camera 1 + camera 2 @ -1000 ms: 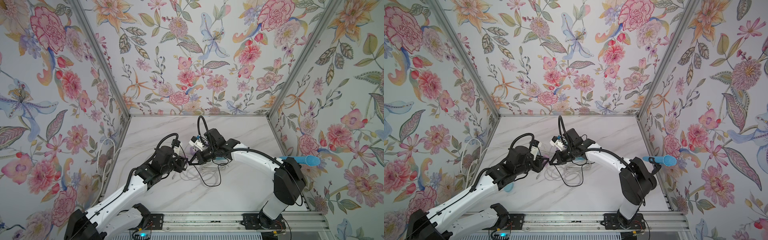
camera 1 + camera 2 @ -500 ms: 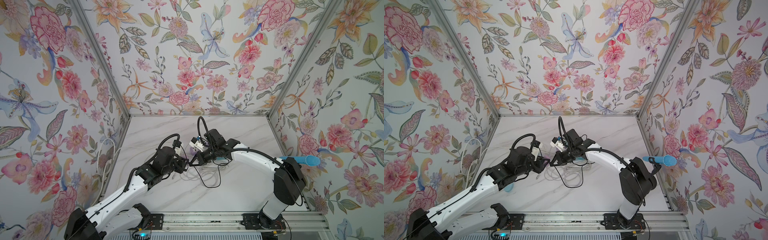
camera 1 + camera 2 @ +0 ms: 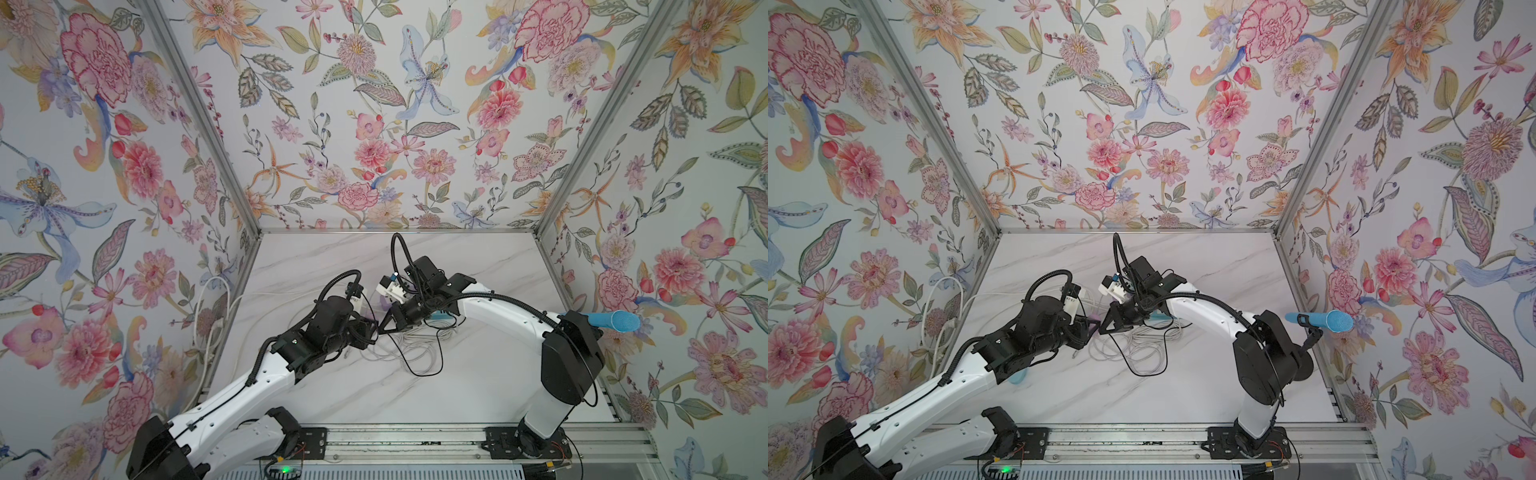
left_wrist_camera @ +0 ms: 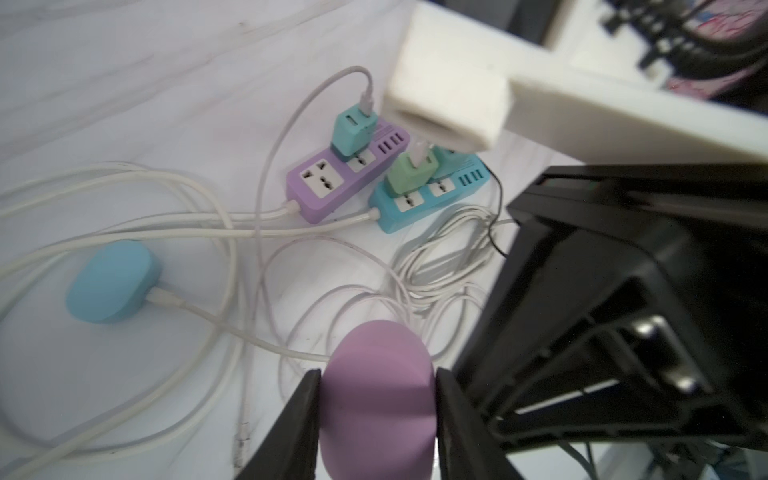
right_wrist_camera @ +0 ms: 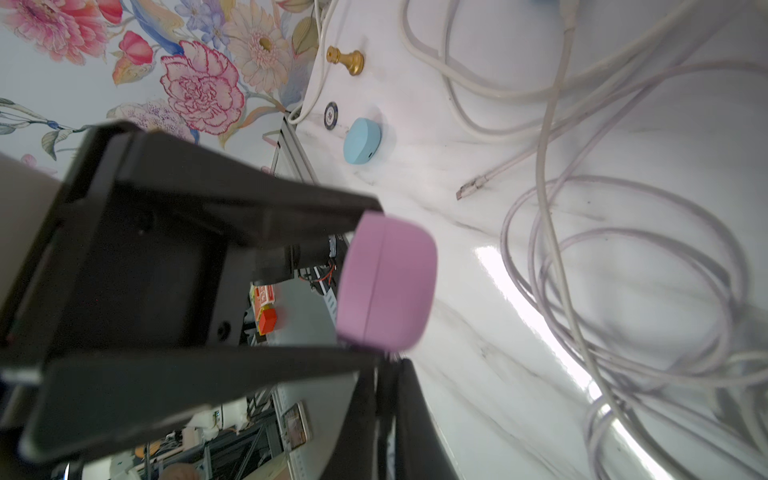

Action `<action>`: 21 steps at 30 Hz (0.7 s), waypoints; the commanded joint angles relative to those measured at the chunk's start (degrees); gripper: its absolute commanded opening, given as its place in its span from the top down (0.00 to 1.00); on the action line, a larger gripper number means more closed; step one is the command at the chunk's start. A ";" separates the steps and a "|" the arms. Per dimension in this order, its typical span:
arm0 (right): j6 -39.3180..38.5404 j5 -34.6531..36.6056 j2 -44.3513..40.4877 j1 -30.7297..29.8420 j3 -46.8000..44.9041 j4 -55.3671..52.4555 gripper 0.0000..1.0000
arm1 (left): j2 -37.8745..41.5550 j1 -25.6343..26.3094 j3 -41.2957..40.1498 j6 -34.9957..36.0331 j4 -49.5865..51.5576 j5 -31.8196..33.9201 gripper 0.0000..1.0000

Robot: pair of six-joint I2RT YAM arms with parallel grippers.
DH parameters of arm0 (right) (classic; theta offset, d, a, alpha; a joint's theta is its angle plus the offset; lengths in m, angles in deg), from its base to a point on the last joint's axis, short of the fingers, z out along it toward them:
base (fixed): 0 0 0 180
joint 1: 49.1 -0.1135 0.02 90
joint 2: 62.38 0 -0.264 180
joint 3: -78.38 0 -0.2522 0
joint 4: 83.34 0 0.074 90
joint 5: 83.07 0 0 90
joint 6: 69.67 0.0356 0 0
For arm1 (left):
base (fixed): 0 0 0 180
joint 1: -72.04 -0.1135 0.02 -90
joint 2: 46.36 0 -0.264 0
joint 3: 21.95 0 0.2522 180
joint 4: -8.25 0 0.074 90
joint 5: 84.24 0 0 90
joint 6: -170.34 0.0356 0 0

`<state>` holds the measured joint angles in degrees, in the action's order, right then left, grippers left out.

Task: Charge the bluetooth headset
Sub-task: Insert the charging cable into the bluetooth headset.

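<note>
The bluetooth headset is a purple oval case [image 4: 378, 399], and my left gripper [image 4: 378, 374] is shut on it, one black finger on each side. It hangs a little above the table, over the cable tangle. The right wrist view shows the case [image 5: 386, 282] end-on, with my right gripper [image 5: 384, 368] tip right up against its lower edge. The right jaws stand only a narrow slit apart, and a thin dark cable runs between them. In both top views the two grippers [image 3: 372, 332] [image 3: 384, 328] meet tip to tip mid-table, hiding the case.
A purple power strip [image 4: 332, 183] and a teal one [image 4: 428, 195] lie side by side with chargers plugged in. A blue case [image 4: 110, 282] has a white cable in it. Another blue case [image 5: 361, 141], a gold knob [image 5: 347, 60] and a loose white plug [image 5: 469, 192] lie nearby. White cable coils [image 4: 436, 266] cover the middle.
Both arms stay almost where they were, tips together over the cables. The left gripper still holds the purple case.
</note>
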<state>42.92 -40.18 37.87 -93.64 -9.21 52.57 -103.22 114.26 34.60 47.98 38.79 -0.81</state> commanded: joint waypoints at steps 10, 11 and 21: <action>-1.76 4.83 -5.66 -0.29 -3.58 12.13 0.54 | 9.29 -0.71 -3.12 -3.90 2.60 -0.37 1.00; -1.73 5.03 -6.39 -0.29 -3.80 12.13 0.54 | 9.60 -1.50 -3.59 -4.48 3.78 0.82 1.00; -1.71 7.79 -12.61 0.74 -6.70 12.14 0.52 | 9.12 -9.32 -10.65 -10.38 16.61 6.74 1.00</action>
<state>41.35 -33.99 26.37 -93.37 -14.63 63.46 -93.95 106.22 25.79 40.71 49.35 2.78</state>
